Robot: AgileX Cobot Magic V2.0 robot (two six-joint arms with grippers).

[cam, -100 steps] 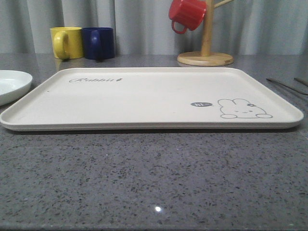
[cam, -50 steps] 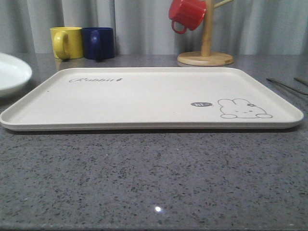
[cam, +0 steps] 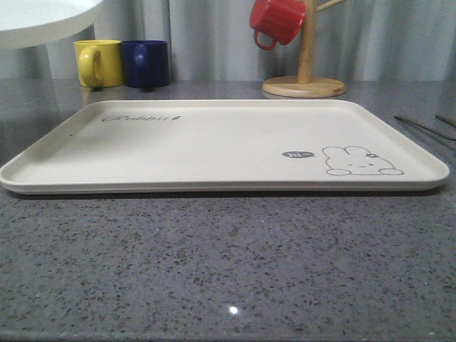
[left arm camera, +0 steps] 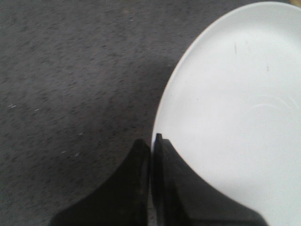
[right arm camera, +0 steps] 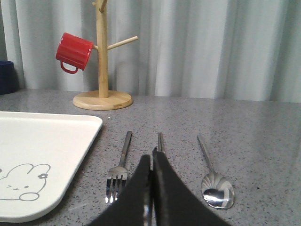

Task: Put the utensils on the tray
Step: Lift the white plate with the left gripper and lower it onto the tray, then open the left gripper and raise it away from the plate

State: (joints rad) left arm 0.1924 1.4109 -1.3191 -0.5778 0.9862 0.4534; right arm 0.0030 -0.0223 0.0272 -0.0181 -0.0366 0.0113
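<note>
left end effector (left arm camera: 151, 150) clamped on plate (left arm camera: 235, 108) rim | right end effector (right arm camera: 151, 162) together — hides most of your knife (right arm camera: 160, 140) | tray (cam: 214, 142) bare

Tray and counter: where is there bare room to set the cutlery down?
The tray is bare from the "Rabbit" script to the rabbit drawing. The counter in front of it is bare too. It is crowded beside the tray: fork, knife, spoon.
</note>
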